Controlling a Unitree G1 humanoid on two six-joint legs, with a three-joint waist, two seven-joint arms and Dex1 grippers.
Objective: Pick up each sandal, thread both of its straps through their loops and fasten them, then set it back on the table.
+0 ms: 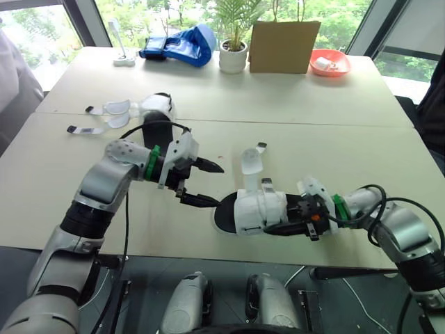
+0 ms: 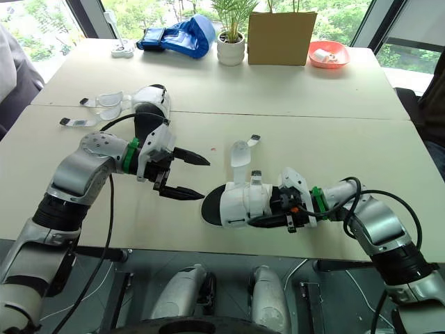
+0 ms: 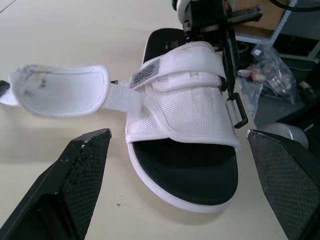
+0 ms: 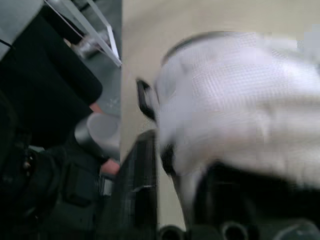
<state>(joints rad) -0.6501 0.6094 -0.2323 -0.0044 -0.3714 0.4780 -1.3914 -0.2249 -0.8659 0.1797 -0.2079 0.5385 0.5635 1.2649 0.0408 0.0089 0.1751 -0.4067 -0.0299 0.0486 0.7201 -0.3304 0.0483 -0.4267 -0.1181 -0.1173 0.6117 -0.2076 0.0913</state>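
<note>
Left eye view: white mesh black-soled sandal [image 1: 257,209] lies at the desk's [image 1: 334,139] near edge, one strap [image 1: 250,161] upright, unfastened; right pincer [image 1: 286,214] opens beside it, left pincer [image 1: 219,186] spread open; second white sandal [image 1: 156,110] seemingly untouched. Left wrist view: black loop [image 3: 239,112] empty.

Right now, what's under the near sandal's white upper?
The sandal's black footbed shows at the open toe, nothing on it. Deeper in, the upper hides it; the right gripper is over the heel end.
</note>
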